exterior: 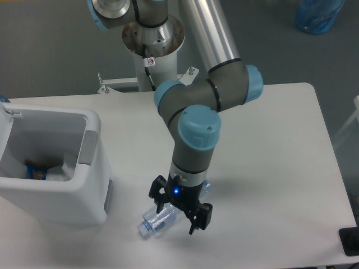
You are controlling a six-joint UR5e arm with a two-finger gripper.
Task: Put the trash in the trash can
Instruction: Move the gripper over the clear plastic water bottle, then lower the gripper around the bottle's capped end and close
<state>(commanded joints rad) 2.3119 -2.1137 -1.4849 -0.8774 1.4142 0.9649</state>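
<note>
crushed clear bottle [160, 218] lies on its side near the front edge of the white table [280, 168], pale cap end toward the front-left, body running back and right under the arm. gripper [178, 216] is above the bottle's middle, fingers spread, one dark finger [157, 197] on the left, the other [201, 217] on the right and nearer the front edge. the right finger is clear of the plastic; cannot tell whether the left one touches it. blue light shows on the gripper body.

far front-right corner of the table: a small dark object [349, 241], partly cut off, kind unclear.

left of the bottle, apart from it, trash can [84, 190] stands at the table's left edge, white, grey panel on its right inner rim. inside at the bottom: white crumpled paper [56, 174] and something with blue and orange print [35, 169].

arm [193, 140] rises from the gripper through pale blue joint caps to a silver tube going up and left; its base [151, 39] stands behind the table's back edge.

beyond: grey floor, a blue translucent thing [317, 14] at the upper right, cut off by the frame.
</note>
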